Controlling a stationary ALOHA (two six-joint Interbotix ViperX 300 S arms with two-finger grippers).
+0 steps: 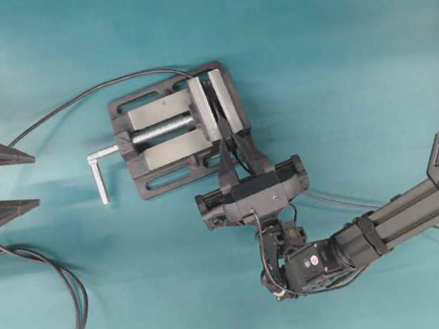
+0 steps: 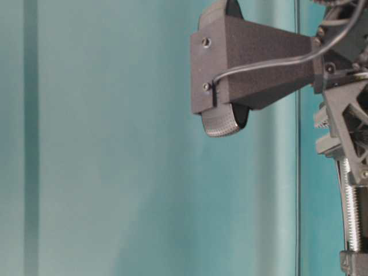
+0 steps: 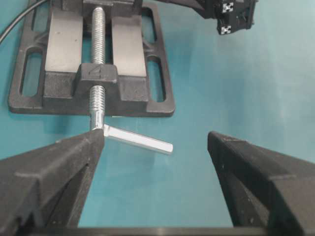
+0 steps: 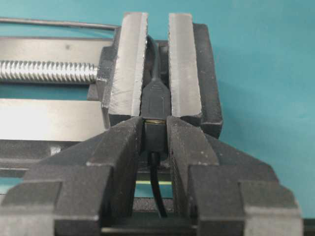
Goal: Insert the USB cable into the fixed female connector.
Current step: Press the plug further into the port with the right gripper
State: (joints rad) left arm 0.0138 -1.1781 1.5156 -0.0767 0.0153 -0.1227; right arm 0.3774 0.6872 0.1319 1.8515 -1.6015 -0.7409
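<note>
In the right wrist view my right gripper (image 4: pixel 155 124) is shut on the dark plug of the USB cable (image 4: pixel 154 138), whose thin lead (image 4: pixel 157 189) hangs down between the fingers. The plug's front meets the fixed female connector (image 4: pixel 157 98), a small dark piece clamped lengthwise between the vise jaws; only a thin metal sliver shows at the joint. From overhead, the right gripper (image 1: pixel 232 146) sits at the near side of the vise (image 1: pixel 157 107). Far to the left, my left gripper (image 1: pixel 35 180) stands open and holds nothing.
The grey vise (image 3: pixel 125 96) has a threaded screw and a silvery crank handle (image 3: pixel 139 140), which lies just ahead of the open left gripper (image 3: pixel 155 138). A long dark cable (image 1: pixel 71 290) loops over the teal table at the lower left.
</note>
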